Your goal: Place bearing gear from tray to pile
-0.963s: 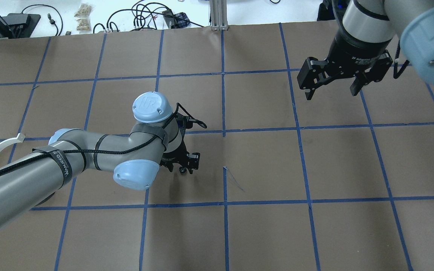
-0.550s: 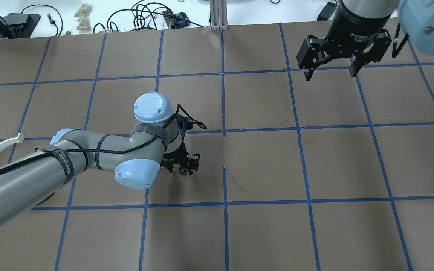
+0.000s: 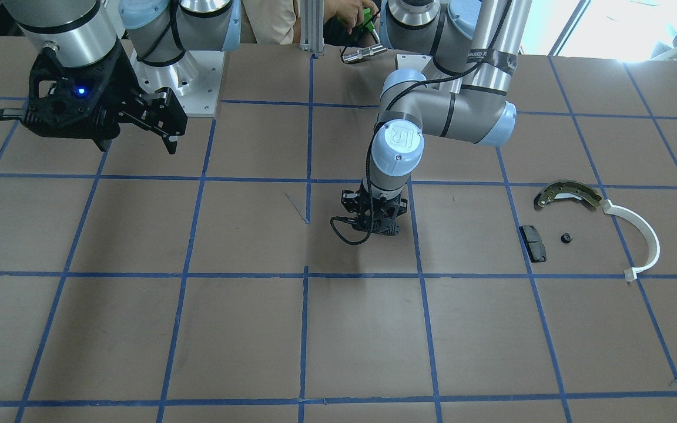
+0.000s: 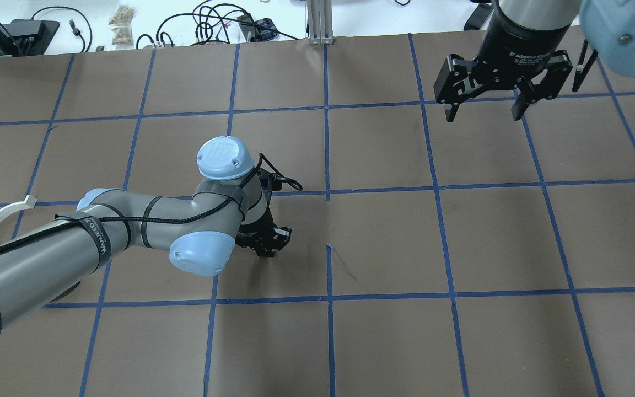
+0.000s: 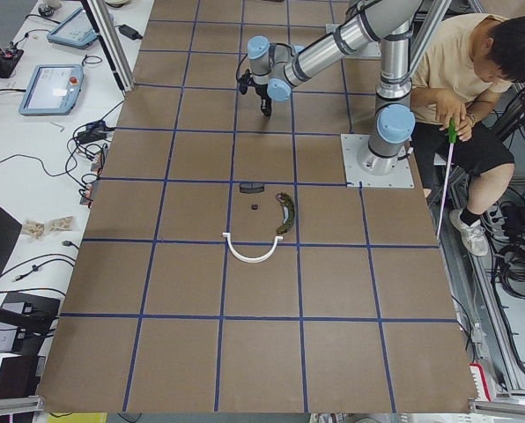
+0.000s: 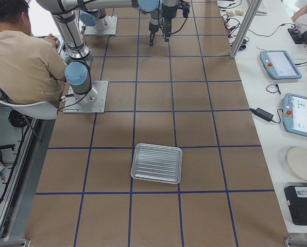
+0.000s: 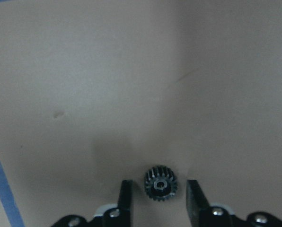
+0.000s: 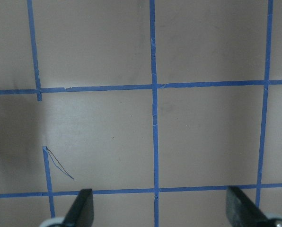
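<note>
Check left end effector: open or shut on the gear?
Open. Wrist view shows the bearing gear lying between the fingers of the left end effector, with a gap on each side.

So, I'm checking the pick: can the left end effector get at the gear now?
Probably yes: the gear sits between the left end effector's open fingers, a gap on each side, and nothing else is near it.

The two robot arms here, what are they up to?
The left gripper is down at the table, its jaws open on either side of a small toothed gear, not yet pinching it. The gear is meant for the pile of parts on the robot's left. The right gripper hovers open and empty, and the tray looks empty.
</note>
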